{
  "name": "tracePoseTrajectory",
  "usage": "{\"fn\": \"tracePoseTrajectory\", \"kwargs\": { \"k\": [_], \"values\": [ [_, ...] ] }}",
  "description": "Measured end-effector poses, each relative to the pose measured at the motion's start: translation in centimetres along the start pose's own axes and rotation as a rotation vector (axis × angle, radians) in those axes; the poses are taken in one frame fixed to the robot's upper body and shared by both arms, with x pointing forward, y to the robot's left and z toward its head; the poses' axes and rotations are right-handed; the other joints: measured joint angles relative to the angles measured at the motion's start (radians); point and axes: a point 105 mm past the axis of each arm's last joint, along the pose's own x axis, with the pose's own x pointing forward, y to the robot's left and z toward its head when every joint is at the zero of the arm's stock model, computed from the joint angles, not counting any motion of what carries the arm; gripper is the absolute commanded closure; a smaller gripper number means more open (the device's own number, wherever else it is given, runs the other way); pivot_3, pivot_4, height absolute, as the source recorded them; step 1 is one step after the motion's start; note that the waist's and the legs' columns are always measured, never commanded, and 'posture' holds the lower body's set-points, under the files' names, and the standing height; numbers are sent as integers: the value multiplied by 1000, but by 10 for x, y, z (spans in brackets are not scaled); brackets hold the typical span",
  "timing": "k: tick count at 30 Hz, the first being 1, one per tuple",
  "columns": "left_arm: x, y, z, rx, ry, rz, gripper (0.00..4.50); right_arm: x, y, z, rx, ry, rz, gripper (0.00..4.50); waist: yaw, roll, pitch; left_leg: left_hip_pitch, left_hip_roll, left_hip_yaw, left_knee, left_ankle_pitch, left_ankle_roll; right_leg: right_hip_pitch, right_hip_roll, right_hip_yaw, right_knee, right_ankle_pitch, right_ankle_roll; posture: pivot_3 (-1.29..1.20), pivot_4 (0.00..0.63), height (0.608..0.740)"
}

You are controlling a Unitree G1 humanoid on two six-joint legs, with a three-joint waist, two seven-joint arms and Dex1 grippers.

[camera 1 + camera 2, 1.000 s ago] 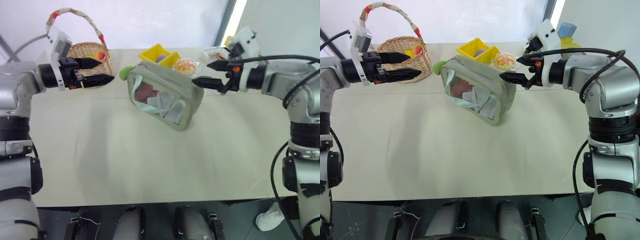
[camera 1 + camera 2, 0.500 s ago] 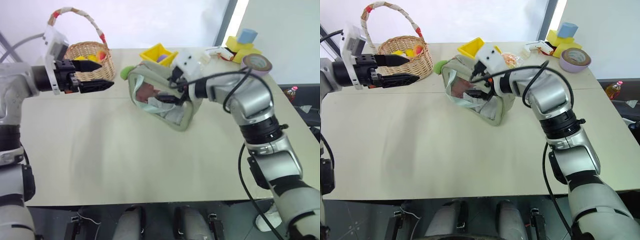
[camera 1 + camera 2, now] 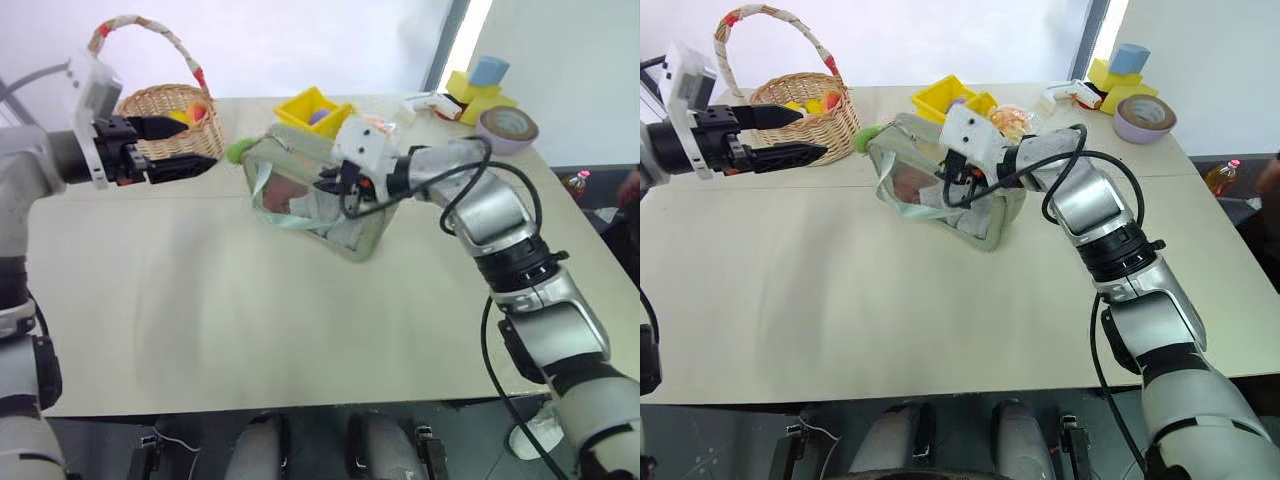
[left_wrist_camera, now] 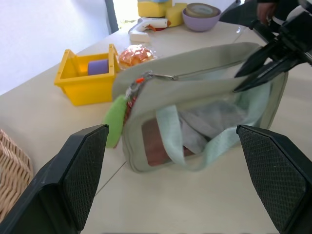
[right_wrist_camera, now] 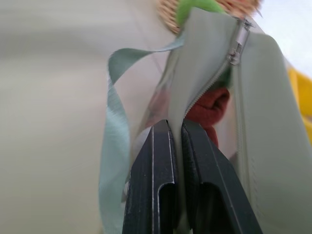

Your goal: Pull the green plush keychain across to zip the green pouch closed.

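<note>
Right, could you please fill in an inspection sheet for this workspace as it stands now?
Surface: beige table, bare in front.
Job's things: green pouch unzipped, reddish contents showing; green plush keychain hangs at the zipper pull end.
Clutter: wicker basket, yellow bin, wrapped bun, tape roll, foam blocks.
Grippers: left gripper jaws open, off the pouch; right gripper jaws shut on the pouch's opening edge.
Cables: black cable loops along the right arm.
Surroundings: bottle on floor.
</note>
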Motion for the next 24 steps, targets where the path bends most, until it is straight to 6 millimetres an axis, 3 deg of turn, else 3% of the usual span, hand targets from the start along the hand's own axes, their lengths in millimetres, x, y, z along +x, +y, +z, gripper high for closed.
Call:
{"fn": "tracePoseTrajectory", "kwargs": {
  "k": [7,13,16,19,21,24],
  "values": [
    [-11,11,5,6,-1,40,0,3,-2,2,-102,-36,43,4450,2,0,0,0,0,0,0,1,-2,0,0,0,1,0,0,0,150,739],
    [-8,4,5,21,1,15,0,14,5,6,-119,-47,70,4450,1,0,0,0,0,0,1,2,-4,0,0,0,2,0,0,0,150,739],
    [-8,4,3,14,4,15,0,14,9,7,-107,-37,95,3414,0,0,0,1,0,0,0,2,-4,0,0,0,3,0,0,0,150,739],
    [-8,3,1,5,5,10,0,12,16,8,-100,-33,125,2026,1,0,0,1,0,0,1,2,-4,0,-1,0,3,0,0,0,150,739],
    [-9,4,0,3,9,13,0,7,16,9,-96,-24,129,2026,2,0,0,1,0,0,1,2,-4,0,-1,0,3,0,0,0,150,739],
    [-17,9,-10,-25,30,41,0,-23,0,12,-92,-4,67,2026,9,0,0,0,0,0,1,2,-3,0,-1,0,3,0,0,0,150,739]
  ]
}}
